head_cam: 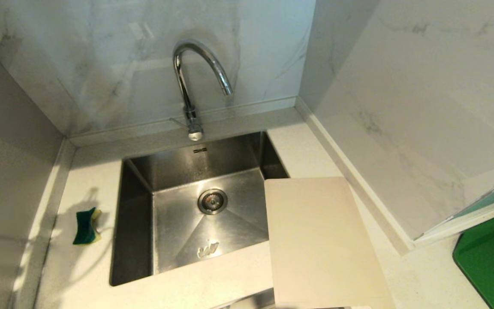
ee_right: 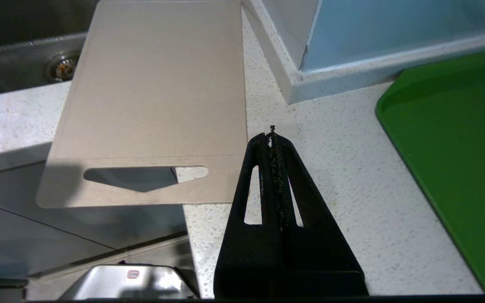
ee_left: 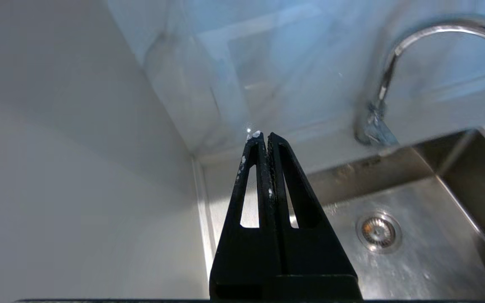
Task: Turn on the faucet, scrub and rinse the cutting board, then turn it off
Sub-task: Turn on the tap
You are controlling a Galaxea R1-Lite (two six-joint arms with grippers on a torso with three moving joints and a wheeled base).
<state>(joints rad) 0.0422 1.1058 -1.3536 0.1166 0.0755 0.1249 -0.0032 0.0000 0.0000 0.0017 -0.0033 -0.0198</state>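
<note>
Left wrist view: the left pincer (ee_left: 266,135) is closed and empty, faucet (ee_left: 398,63) beyond it. The right pincer (ee_right: 272,136), also closed, hangs just beside the cutting board (ee_right: 154,97)

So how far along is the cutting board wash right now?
Nothing looks done yet: no water runs from the faucet and the cutting board lies on the counter, one edge over the sink. The left gripper, shut and empty, is in the air left of the faucet. Turning on, scrubbing with the sponge, rinsing and shutting off remain.
</note>
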